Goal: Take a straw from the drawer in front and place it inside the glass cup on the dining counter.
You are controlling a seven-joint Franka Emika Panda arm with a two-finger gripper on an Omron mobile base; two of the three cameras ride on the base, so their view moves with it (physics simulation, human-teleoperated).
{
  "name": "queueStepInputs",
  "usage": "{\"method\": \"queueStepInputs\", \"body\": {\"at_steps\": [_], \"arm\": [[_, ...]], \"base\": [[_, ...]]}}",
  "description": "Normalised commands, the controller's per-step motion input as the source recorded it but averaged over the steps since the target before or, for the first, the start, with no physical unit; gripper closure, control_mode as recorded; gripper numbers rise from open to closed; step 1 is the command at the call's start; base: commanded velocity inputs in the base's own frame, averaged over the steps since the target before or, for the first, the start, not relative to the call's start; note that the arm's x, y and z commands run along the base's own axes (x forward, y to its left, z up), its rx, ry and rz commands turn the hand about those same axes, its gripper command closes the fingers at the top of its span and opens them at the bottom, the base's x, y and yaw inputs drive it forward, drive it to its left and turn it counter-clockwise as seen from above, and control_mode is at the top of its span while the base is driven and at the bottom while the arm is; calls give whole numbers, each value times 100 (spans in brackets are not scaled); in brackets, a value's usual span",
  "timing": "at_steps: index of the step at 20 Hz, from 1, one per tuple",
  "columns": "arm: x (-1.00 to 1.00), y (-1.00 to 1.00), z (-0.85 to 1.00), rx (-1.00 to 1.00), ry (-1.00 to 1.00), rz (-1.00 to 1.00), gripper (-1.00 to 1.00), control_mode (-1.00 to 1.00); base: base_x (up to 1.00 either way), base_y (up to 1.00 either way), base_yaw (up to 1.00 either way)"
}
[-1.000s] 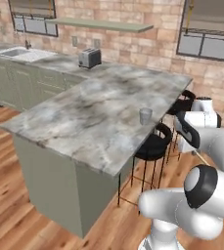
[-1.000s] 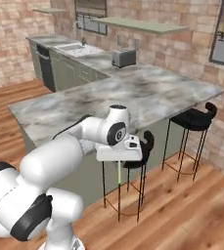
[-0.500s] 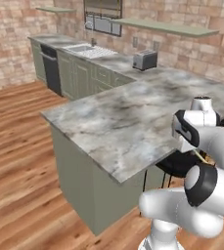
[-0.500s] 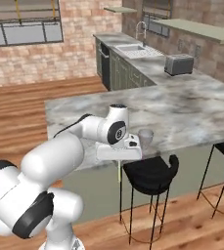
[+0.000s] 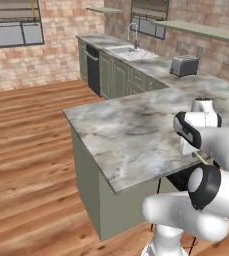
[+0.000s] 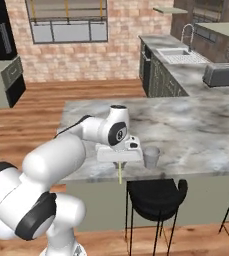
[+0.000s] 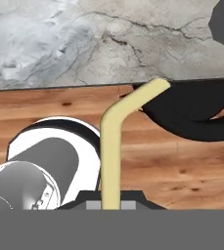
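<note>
The gripper is seen at centre of the right base view, clamped on the straw, which hangs down from the closed jaws in front of the near edge of the dining counter. In the hand view the straw rises from bottom centre and bends toward the upper right, with the counter's edge across the upper half and a black stool at right. The glass cup stands upright on the marble just to the right of the gripper, near the counter's front edge.

The step in hand is judged to be the carry to the cup. For it to be done well, the straw's lower end should first be lifted clear of the counter edge and above the cup's rim, since at present it hangs near the level of the slab's top. The hand should then be brought sideways over the cup's opening, the straw kept near upright, and lowered inside before the grip is released. A sideways knock is to be avoided, as the light tumbler is likely to be tipped or pushed off the edge.
</note>
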Motion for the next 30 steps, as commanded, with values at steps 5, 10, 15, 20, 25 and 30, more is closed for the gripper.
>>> {"method": "queueStepInputs", "body": {"at_steps": [5,10,15,20,25,30], "arm": [[0,0,0,0,0,0,100,100],[0,0,0,0,0,0,100,100],[0,0,0,0,0,0,100,100],[0,0,0,0,0,0,100,100],[0,0,0,0,0,0,100,100],[6,-33,21,0,-10,8,100,-100]], "base": [[5,-53,19],[4,5,3],[29,4,2],[42,2,13],[5,-1,25],[0,-2,6]]}}
